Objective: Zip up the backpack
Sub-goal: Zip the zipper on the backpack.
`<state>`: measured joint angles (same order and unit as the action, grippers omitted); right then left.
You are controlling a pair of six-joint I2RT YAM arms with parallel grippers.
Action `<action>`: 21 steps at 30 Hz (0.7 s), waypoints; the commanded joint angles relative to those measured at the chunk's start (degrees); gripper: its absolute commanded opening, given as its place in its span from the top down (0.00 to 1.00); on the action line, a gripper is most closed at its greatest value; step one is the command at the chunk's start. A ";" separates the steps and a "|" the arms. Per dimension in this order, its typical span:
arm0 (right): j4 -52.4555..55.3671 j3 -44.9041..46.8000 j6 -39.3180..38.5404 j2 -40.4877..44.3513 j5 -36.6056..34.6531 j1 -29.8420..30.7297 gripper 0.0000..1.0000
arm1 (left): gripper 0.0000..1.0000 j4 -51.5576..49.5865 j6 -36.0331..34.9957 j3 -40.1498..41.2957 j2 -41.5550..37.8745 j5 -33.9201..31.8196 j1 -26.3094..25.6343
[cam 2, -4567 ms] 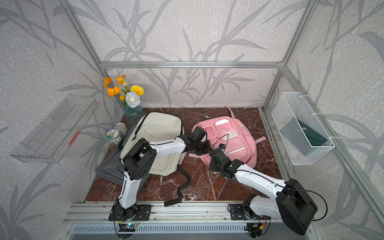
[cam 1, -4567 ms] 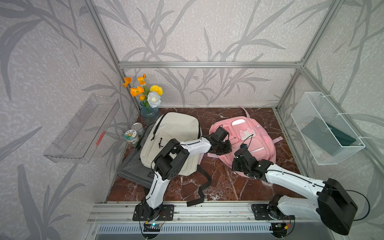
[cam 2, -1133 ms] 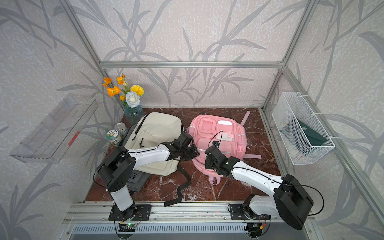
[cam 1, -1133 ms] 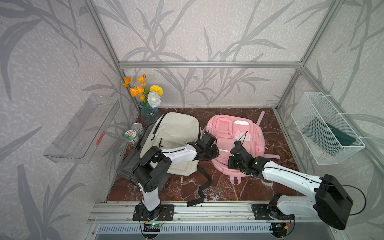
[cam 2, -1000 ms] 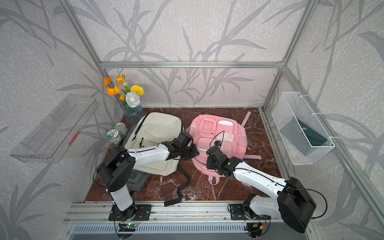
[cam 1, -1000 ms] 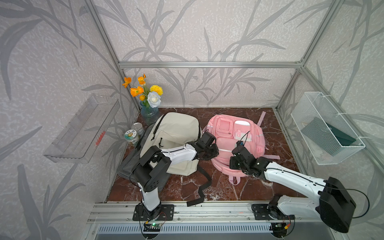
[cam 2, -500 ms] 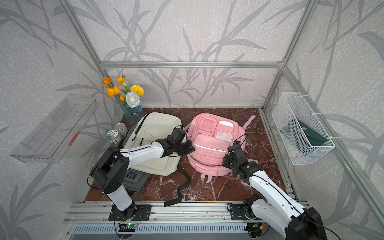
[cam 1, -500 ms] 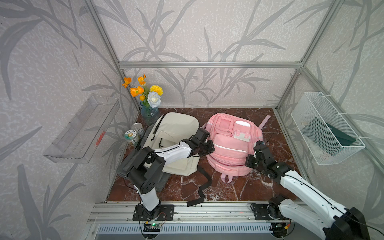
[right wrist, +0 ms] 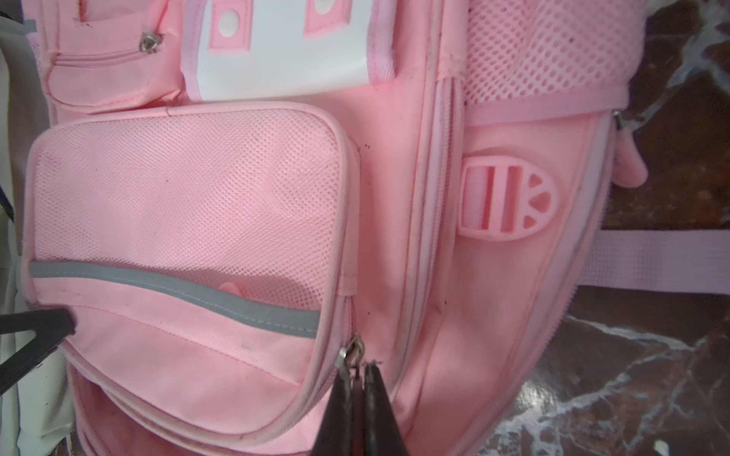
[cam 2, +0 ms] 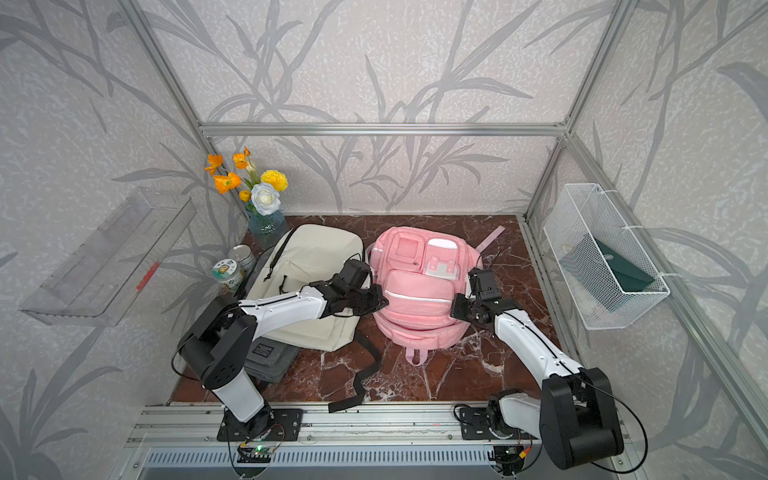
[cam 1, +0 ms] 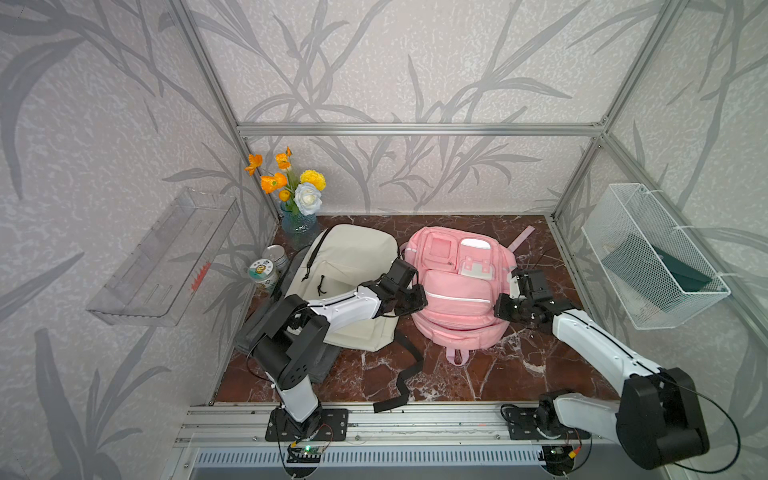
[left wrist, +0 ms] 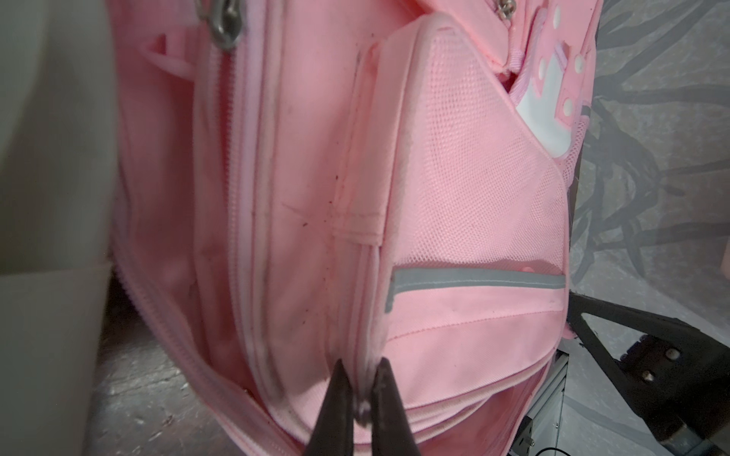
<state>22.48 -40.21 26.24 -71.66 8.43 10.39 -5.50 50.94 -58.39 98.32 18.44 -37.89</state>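
Observation:
The pink backpack (cam 1: 457, 299) (cam 2: 419, 299) lies front-up on the marble table, its top toward the front edge. At its left side my left gripper (cam 1: 422, 297) (cam 2: 382, 301) is shut. In the left wrist view this gripper (left wrist: 361, 367) pinches the edge seam of the backpack's (left wrist: 454, 197) front pocket. My right gripper (cam 1: 500, 309) (cam 2: 457, 309) is at the pocket's right side. In the right wrist view it (right wrist: 357, 369) is shut on the metal zipper pull (right wrist: 351, 353) at the corner of the mesh front pocket (right wrist: 177, 189).
A beige backpack (cam 1: 349, 270) lies to the left under my left arm, on a grey bag (cam 1: 257, 328). A black strap (cam 1: 405, 374) trails toward the front edge. A flower vase (cam 1: 299, 224) and two cans (cam 1: 264, 272) stand back left. A wire basket (cam 1: 652, 257) hangs on the right wall.
The right gripper has travelled from the pocket's front to its right side. The pink backpack has squared up and shifted to the left. The left gripper drew a little to the left.

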 commanded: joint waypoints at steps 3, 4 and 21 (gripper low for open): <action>-0.55 -5.01 -2.28 -3.61 -9.84 -1.95 1.00 | 1.00 -5.74 -2.96 -0.71 -0.96 -3.32 -0.79; -0.22 -5.54 -2.40 -3.75 -10.86 -1.96 1.00 | 1.00 -5.96 -3.03 -1.16 -0.86 -3.40 -1.13; 8.74 -2.76 2.08 15.56 -3.09 -1.14 0.50 | 1.00 -0.72 4.01 -12.13 7.09 -2.36 -9.00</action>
<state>28.21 -46.06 24.25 -60.58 1.83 8.69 -9.45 53.41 -66.06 104.07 14.59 -43.90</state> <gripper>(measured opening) 0.500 0.077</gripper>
